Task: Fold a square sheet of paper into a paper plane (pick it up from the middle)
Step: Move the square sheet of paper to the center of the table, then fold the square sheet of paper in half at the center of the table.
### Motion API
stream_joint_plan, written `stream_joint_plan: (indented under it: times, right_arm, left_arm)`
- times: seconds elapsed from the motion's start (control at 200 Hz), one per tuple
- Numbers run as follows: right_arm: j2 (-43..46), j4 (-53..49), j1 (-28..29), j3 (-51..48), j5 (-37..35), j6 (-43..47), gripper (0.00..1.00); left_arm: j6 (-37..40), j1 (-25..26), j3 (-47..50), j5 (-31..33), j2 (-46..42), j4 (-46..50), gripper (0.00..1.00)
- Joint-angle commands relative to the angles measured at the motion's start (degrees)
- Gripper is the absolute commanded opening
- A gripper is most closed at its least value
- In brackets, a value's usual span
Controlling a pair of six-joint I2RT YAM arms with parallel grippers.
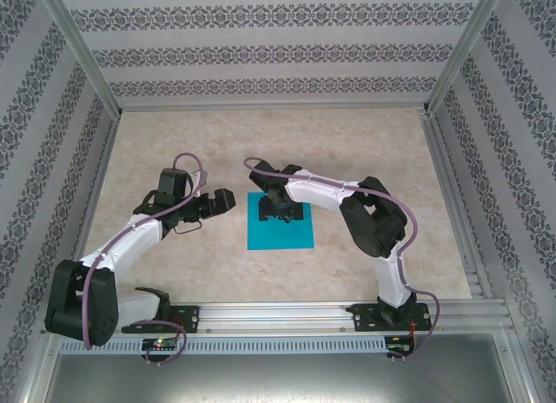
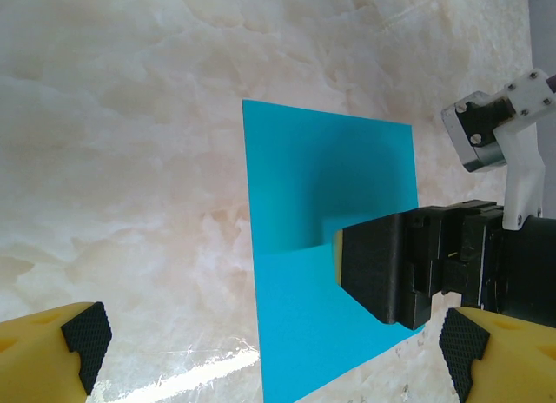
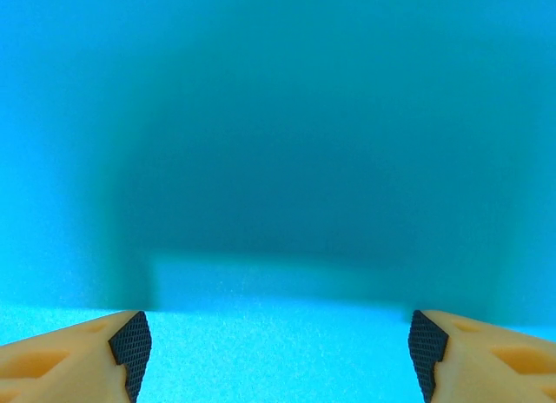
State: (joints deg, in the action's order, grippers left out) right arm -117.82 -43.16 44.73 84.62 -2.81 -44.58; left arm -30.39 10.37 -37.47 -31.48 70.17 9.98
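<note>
**Right fingers spread over the blue sheet, left fingers wide beside it**

From above, the right arm (image 1: 347, 199) and its dark wrist cover the far middle of the square sheet of paper (image 1: 280, 234). The right fingers (image 1: 280, 210) are lost in that dark mass, so whether their tips touch the paper cannot be made out. In the right wrist view the sheet (image 3: 278, 116) runs past every border of the frame, with a broad shadow across its middle. In the left wrist view the right arm's black wrist block (image 2: 391, 264) hides the sheet's right-hand middle, and one lower corner of the sheet (image 2: 321, 177) is cut off by the frame.

The right fingers (image 3: 130, 342) stand spread wide, and only flat blue paper lies between the two pads. They pinch nothing. The left fingers (image 2: 87, 333) are also spread wide and hold nothing. From above, the left fingers (image 1: 221, 201) sit just left of the sheet and apart from it.

The sheet lies unfolded near the middle of the marbled desk (image 1: 174, 142), its edges roughly square with the desk's. Bare desk surrounds it on all sides, with most room to the left and right. Patterned walls (image 1: 261, 56) close in the far side and both flanks, and a metal rail (image 1: 287, 314) runs along the near edge.
</note>
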Motion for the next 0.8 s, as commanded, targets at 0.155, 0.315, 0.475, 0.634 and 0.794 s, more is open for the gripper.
stream_joint_plan:
  times: [0.155,0.315,0.475,0.634,0.794]
  right_arm:
    - [-3.8,1.0,-0.6,-0.1,-0.8,1.9,0.78]
    - [-5.3,0.6,-0.1,-0.3,-1.5,1.6,0.73]
    - [-6.3,0.4,0.2,0.0,-1.6,1.2,0.66]
    - [-6.3,0.1,1.0,1.8,-2.7,1.9,0.63]
    - [-4.3,0.2,1.2,1.8,-3.9,2.8,0.58]
  left_arm:
    - [0.1,-0.8,0.3,-0.5,-0.3,1.1,1.00]
    - [0.2,-0.8,0.4,-0.5,-0.1,1.1,1.00]
    - [0.1,-0.8,0.8,-0.5,-0.4,0.2,1.00]
    - [0.3,-1.0,-0.8,-1.4,0.1,1.5,1.00]
    - [0.2,-1.0,-0.7,-0.4,-0.7,1.8,1.00]
